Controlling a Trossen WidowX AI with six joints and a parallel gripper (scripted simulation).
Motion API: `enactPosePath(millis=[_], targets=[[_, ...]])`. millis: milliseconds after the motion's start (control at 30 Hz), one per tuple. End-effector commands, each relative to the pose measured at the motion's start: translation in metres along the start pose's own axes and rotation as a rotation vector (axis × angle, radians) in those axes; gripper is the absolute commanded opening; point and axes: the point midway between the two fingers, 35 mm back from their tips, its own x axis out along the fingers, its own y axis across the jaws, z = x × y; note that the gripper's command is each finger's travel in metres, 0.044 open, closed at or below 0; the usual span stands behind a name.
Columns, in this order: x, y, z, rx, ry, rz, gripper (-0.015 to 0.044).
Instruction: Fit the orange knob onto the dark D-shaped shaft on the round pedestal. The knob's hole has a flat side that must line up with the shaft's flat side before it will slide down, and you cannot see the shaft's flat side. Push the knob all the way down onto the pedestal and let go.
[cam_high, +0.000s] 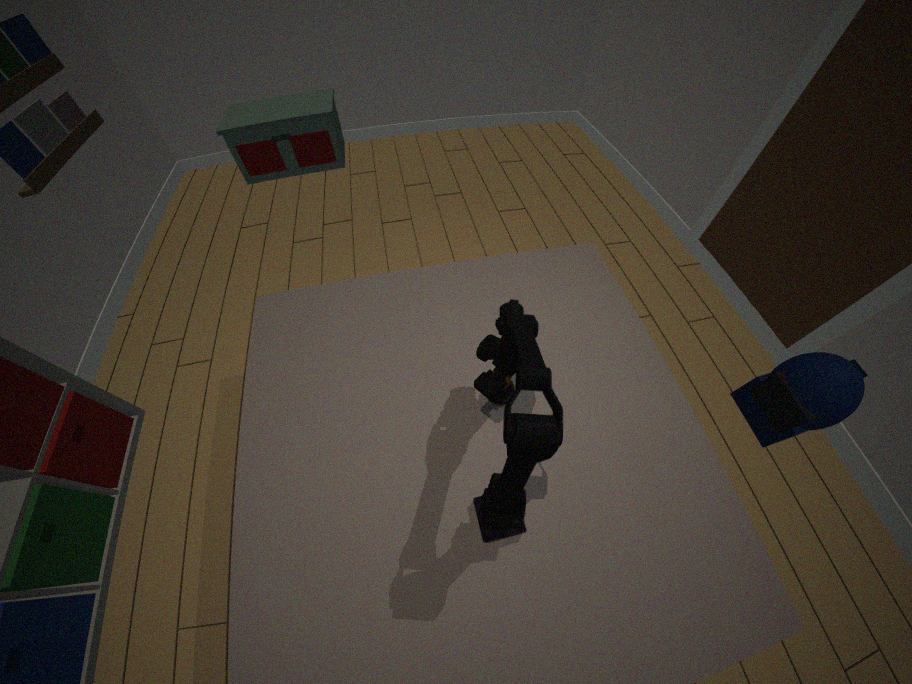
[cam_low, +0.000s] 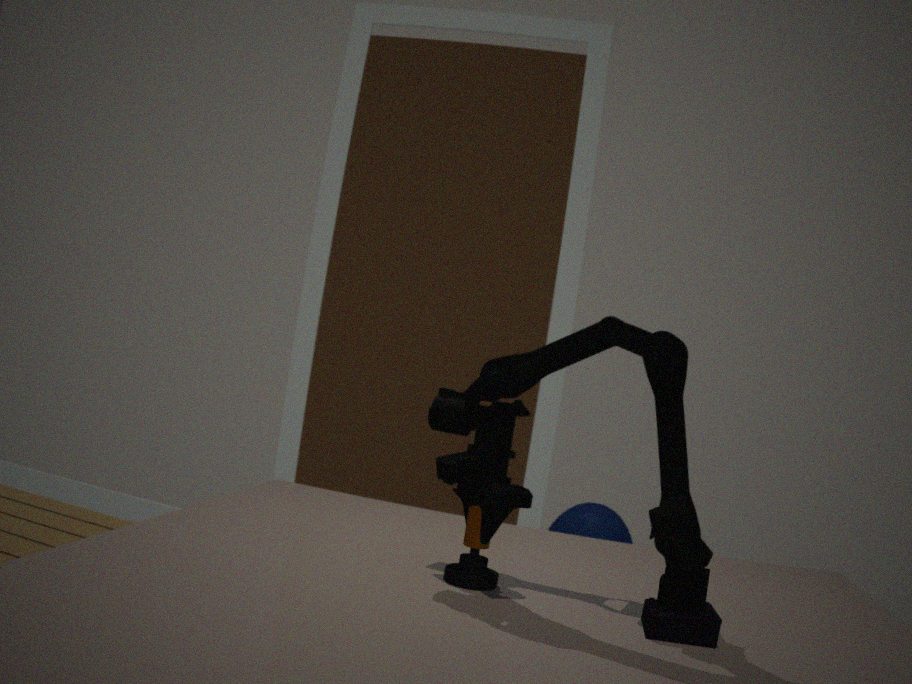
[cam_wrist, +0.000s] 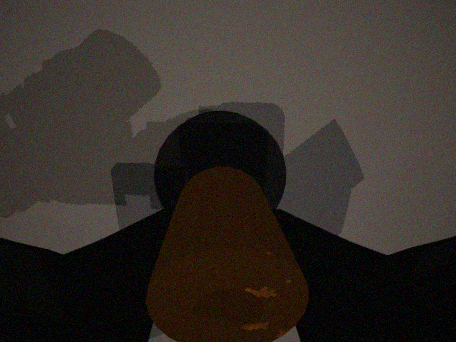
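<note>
The orange knob (cam_low: 473, 527) (cam_wrist: 225, 250) is upright between the fingers of my gripper (cam_low: 480, 526) (cam_wrist: 223, 219), which is shut on it. In the top view only a speck of the knob (cam_high: 507, 380) shows. The dark round pedestal (cam_low: 469, 576) (cam_wrist: 220, 135) stands on the mat right below the knob. A short piece of the dark shaft (cam_low: 474, 551) shows between the knob's lower end and the pedestal's raised middle. The knob is not down on the pedestal. Whether the shaft's tip is inside the hole cannot be told. The flat sides are hidden.
The arm's base (cam_high: 500, 517) (cam_low: 680, 622) stands on the pale mat (cam_high: 331, 478) (cam_low: 221, 589). Shadows of the arm fall around the pedestal. A blue rounded object (cam_high: 821, 390) (cam_low: 591, 524), a cabinet (cam_high: 283, 136) and coloured shelves stand farther off.
</note>
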Motion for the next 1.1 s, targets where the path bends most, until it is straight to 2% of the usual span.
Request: enactPosePath(millis=[0, 700, 933, 1067], targets=[[0.0012, -0.0001, 0.0003, -0.007, -0.002, 0.000, 0.0000], [-0.0039, -0.0004, 0.0003, -0.007, -0.002, 0.000, 0.0000], [-0.0035, -0.0011, 0.0011, -0.206, -0.002, 0.000, 0.0000], [-0.0011, -0.0004, 0.0006, -0.216, -0.002, 0.000, 0.0000]])
